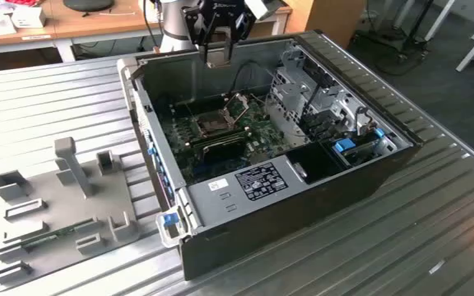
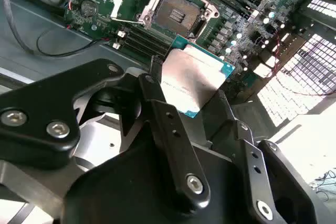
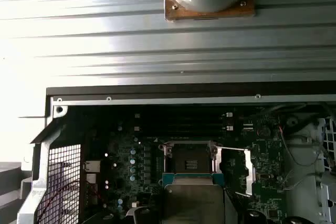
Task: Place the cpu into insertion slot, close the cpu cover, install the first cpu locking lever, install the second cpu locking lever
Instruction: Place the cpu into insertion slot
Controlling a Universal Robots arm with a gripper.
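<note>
Gripper [image 1: 219,54] at top centre of exterior view, above open computer case [image 1: 303,209]. Fingers [image 2: 157,109] clamped on cpu [image 2: 191,80], gripped by opposite edges, metal face showing. Insertion slot [image 1: 214,125] bare on green motherboard [image 1: 258,132], centre frame, well below cpu. cpu cover [image 1: 239,103] tilted up beside slot, not closed.

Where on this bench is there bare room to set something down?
Bare ribbed table lies at the exterior view's right of the computer case, and beyond the grey fixture plate at its left. Inside the case it is crowded: memory strips flank the insertion slot, the drive cage stands near, and the gripper holds the cpu above.
</note>
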